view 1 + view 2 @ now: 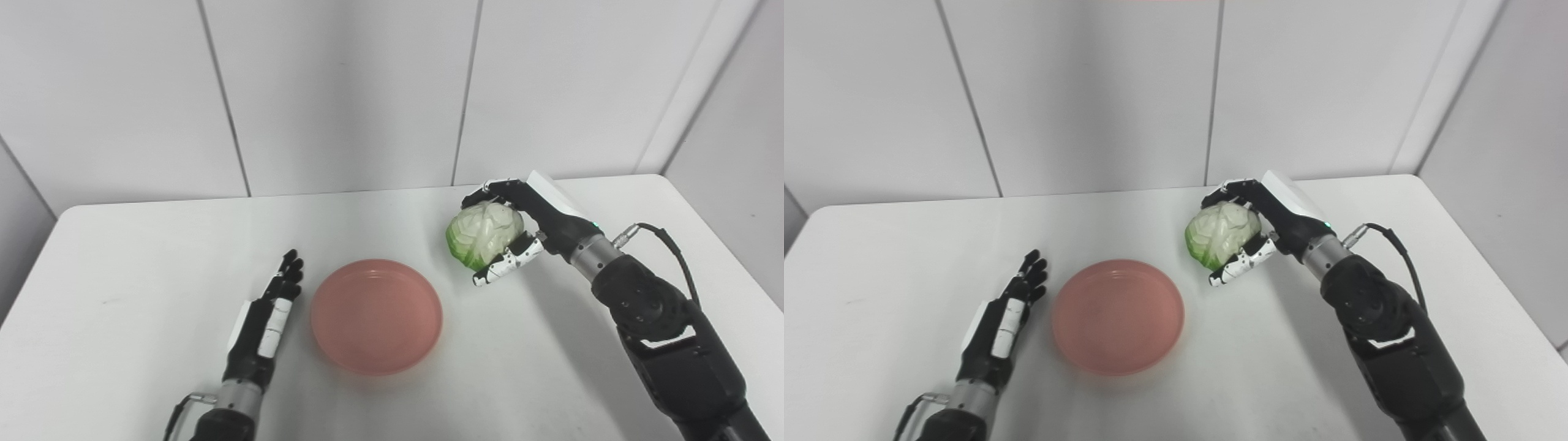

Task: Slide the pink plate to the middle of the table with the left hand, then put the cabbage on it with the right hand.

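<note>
With your right hand wrapped around the cabbage just right of the plate — mid-table, empty — carry it left over the middle before lowering; your left hand lies flat, empty.

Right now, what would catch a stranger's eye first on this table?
Probably the pale green cabbage gripped in the right hand, right of and beyond the pink plate. The plate sits mid-table with nothing on it. The left hand lies flat and open just left of it.
</note>
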You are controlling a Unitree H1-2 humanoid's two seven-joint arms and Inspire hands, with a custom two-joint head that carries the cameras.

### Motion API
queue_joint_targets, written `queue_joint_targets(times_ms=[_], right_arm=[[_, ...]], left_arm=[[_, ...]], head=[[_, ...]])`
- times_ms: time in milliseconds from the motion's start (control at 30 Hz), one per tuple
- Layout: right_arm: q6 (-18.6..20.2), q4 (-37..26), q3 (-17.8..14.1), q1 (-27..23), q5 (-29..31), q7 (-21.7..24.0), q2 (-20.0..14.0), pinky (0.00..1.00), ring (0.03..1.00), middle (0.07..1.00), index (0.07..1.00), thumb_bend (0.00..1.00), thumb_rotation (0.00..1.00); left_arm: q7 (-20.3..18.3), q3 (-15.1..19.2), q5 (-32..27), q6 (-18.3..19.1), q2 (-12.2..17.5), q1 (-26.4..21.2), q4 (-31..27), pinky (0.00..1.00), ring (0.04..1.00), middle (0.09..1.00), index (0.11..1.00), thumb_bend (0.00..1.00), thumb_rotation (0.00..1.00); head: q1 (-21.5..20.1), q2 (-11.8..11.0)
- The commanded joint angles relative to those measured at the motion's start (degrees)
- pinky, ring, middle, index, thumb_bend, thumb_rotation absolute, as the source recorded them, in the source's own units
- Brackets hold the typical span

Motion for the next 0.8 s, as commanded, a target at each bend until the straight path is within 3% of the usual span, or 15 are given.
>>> queue_joint_targets(times_ms=[0,167,433,567,767], right_arm=[[-3.00,-0.53,0.38,-3.06,0.74,-0.59,0.82,0.36,0.403,0.457,0.516,0.52,0.00],[-4.91,1.12,3.74,-4.73,0.12,-0.27,3.32,0.36,0.406,0.458,0.510,0.53,0.00],[-3.64,1.22,7.44,-5.40,-0.20,0.78,7.46,0.36,0.426,0.465,0.508,0.52,0.00],[-6.95,5.30,8.56,-5.03,-1.45,-0.77,9.12,0.38,0.432,0.467,0.505,0.53,0.00],[-8.75,9.51,10.05,-4.81,-3.59,-1.87,10.24,0.40,0.441,0.468,0.502,0.53,0.00]], left_arm=[[-2.23,-2.91,1.73,5.78,-1.73,0.01,2.62,0.91,0.957,0.965,0.940,0.84,1.00],[-1.39,-3.44,2.41,6.96,-2.38,-0.32,2.22,0.88,0.946,0.960,0.942,0.84,1.00],[-0.02,-4.19,3.93,6.20,-2.90,-0.69,2.94,0.88,0.928,0.933,0.928,0.85,1.00],[-0.18,-3.71,3.07,6.75,-3.58,-0.37,2.23,0.89,0.925,0.930,0.922,0.82,1.00],[-0.92,-4.19,3.36,7.74,-3.13,-0.13,0.92,0.91,0.937,0.939,0.930,0.79,1.00]], head=[[0.17,0.08],[1.55,0.50],[2.22,0.66],[2.48,0.95],[2.48,1.19]])
